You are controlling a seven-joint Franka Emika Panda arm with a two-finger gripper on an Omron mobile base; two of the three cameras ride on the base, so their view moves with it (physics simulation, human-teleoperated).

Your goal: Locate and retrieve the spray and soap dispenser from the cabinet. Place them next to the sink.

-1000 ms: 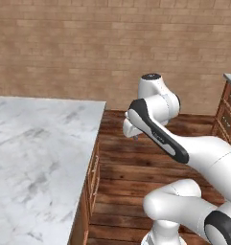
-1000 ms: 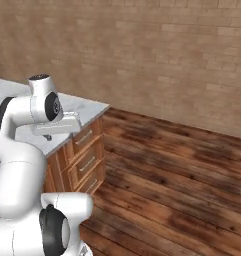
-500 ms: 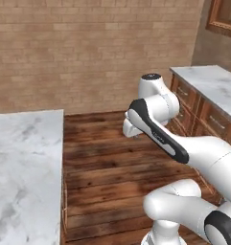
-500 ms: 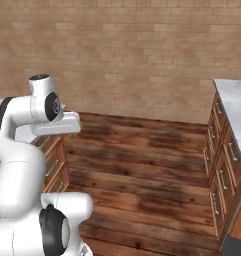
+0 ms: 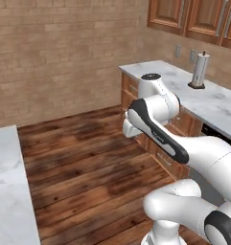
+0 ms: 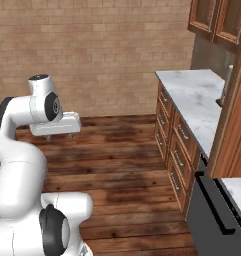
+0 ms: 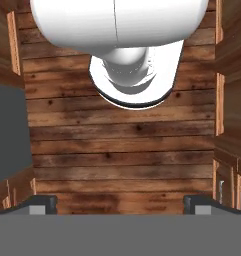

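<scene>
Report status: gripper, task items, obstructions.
Gripper open, empty, pointing down at wood floor. Marble counter ahead right.

Both base views look forward and down from behind the arm, one from its left, one from its right; they share the plank floor [image 5: 88, 158], the brick wall [image 6: 102, 45] and the marble worktop [image 6: 197, 97] to the right. The hand view looks straight down, from high above the floor.

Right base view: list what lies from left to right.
Robot arm → wood floor → drawer fronts → marble counter → black appliance.
</scene>
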